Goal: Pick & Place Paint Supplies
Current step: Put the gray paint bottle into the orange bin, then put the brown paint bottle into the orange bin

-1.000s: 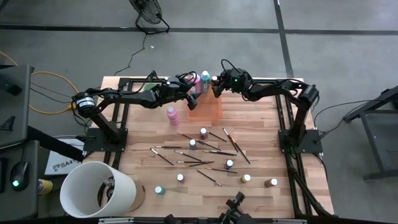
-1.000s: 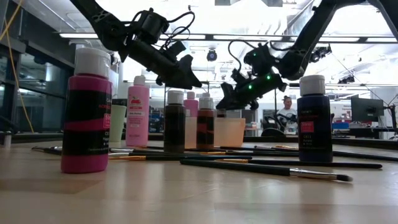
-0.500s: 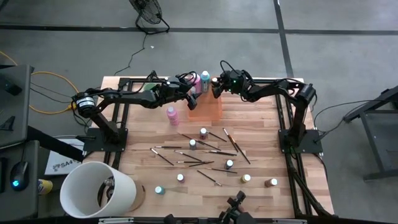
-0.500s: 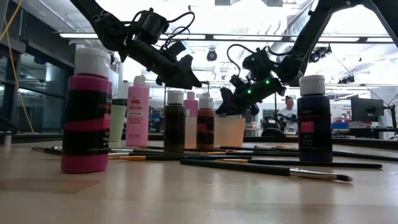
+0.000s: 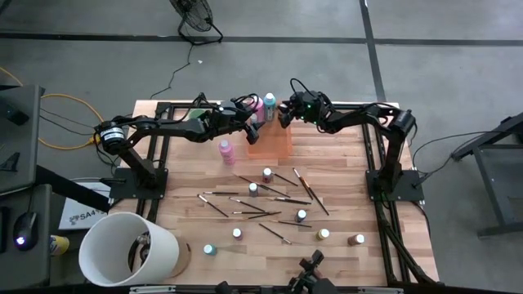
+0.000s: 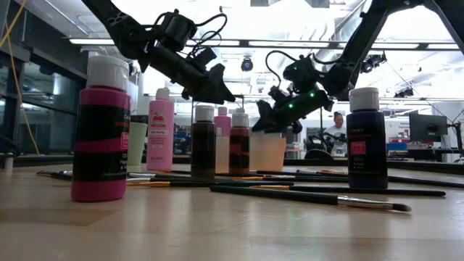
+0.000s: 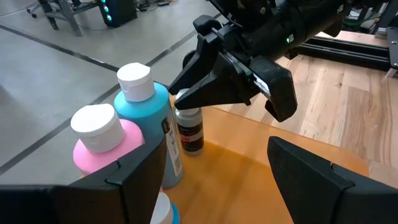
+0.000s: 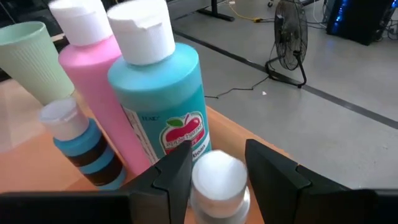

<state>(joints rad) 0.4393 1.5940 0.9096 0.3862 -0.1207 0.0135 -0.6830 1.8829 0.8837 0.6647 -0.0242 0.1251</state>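
The translucent orange tray (image 5: 274, 145) sits at the table's far middle. A pink bottle (image 5: 259, 106) and a teal bottle (image 5: 270, 104) stand in its far end, with a small blue bottle (image 8: 78, 140) beside them. My right gripper (image 5: 283, 113) is at the tray's far end, opening around a tiny dark, pale-capped bottle (image 7: 189, 129) next to the teal bottle (image 8: 165, 99). My left gripper (image 5: 249, 129) is open and empty above the tray's left part, its fingers (image 7: 323, 180) wide apart. My right gripper is loosening its two fingers around the tiny bottle's pale cap (image 8: 217, 177), one on each side. The fingers slant down from the table's right side. The bottle is upright below them, its base (image 7: 193, 149) at the tray's floor; whether it rests there I cannot tell.
A pink bottle (image 5: 226, 152) stands on the table left of the tray. Several brushes (image 5: 261, 204) and tiny bottles (image 5: 301, 216) lie scattered over the table's near half. A mint-green cup (image 8: 31, 59) stands left of the tray's far end. A white bucket (image 5: 129, 247) is at the near left corner.
My right gripper has gone a little down and toward the table's left edge, to the tray's far end, with the tiny bottle still between its fingers.
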